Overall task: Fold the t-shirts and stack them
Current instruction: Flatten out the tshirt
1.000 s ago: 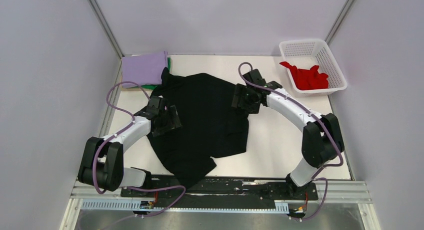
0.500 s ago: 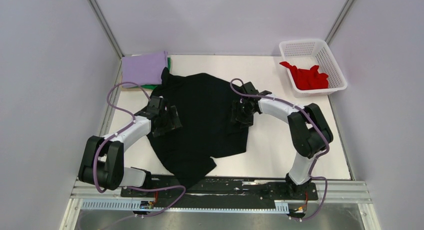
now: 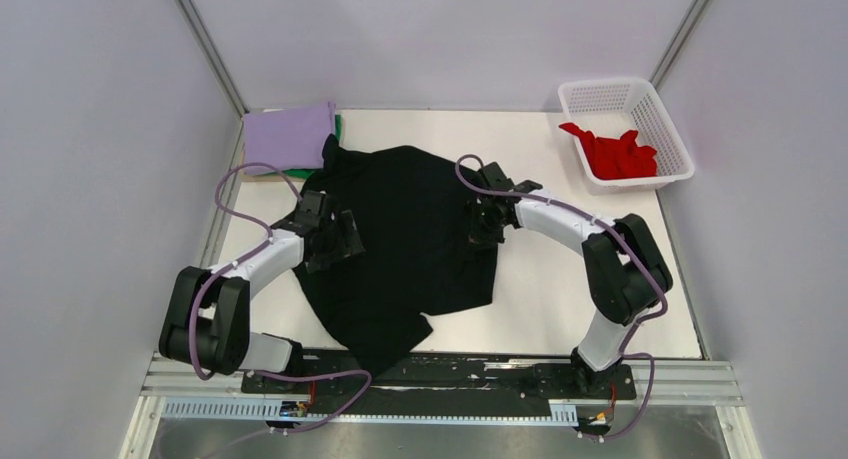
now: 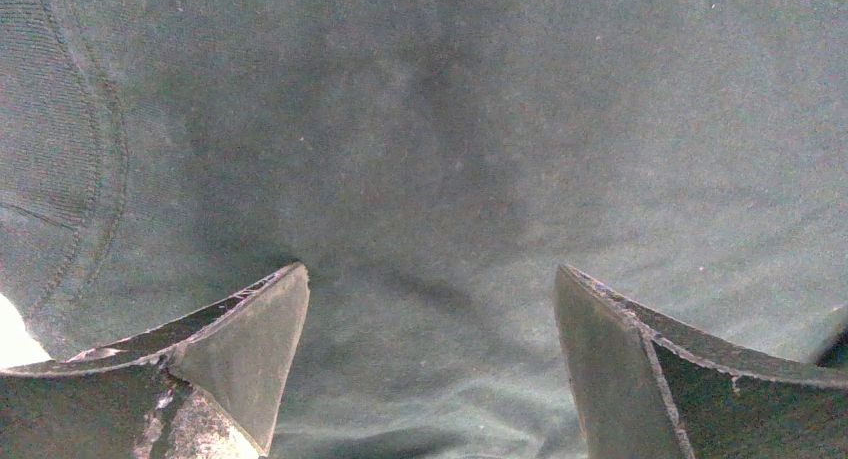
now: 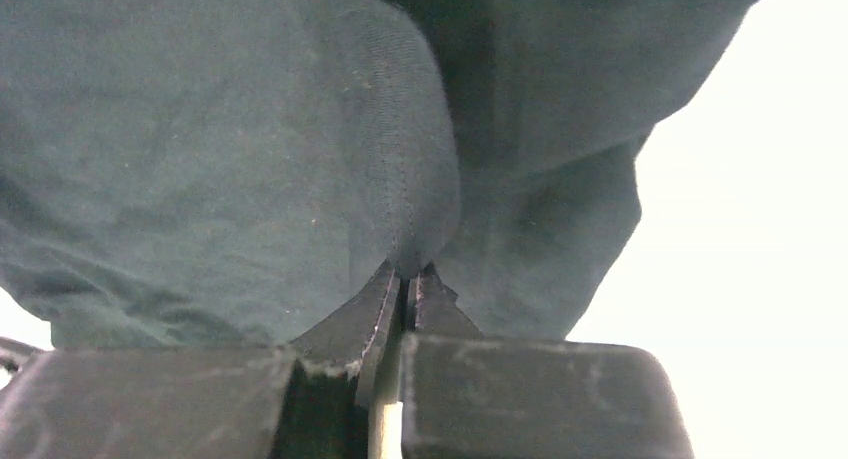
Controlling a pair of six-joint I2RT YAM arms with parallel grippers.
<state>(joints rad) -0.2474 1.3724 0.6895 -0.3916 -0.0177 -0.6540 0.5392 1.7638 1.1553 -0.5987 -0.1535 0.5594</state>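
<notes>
Black t-shirt [image 3: 415, 254] sprawls between my claws: right claw [image 5: 405, 276] clenched on its right edge, left claw [image 4: 430, 271] gaping empty just over its left side.

Pale grey-lilac walls [image 3: 420, 39] enclose a white table [image 3: 560, 279], with a metal rail [image 3: 690, 387] along its near edge.

Both arms are wearing white shells on the long links and black housings at the joints, the left arm [image 3: 262, 264] and the right arm [image 3: 560, 219] alike. A lilac cable [image 3: 218, 191] is running along each arm in loose loops. The left claw [image 4: 428, 279] is showing two black wedge-shaped fingers with worn, frayed edges. The right claw [image 5: 407, 279] is showing thin black fingers on blocky black carriers, scratched grey.
</notes>
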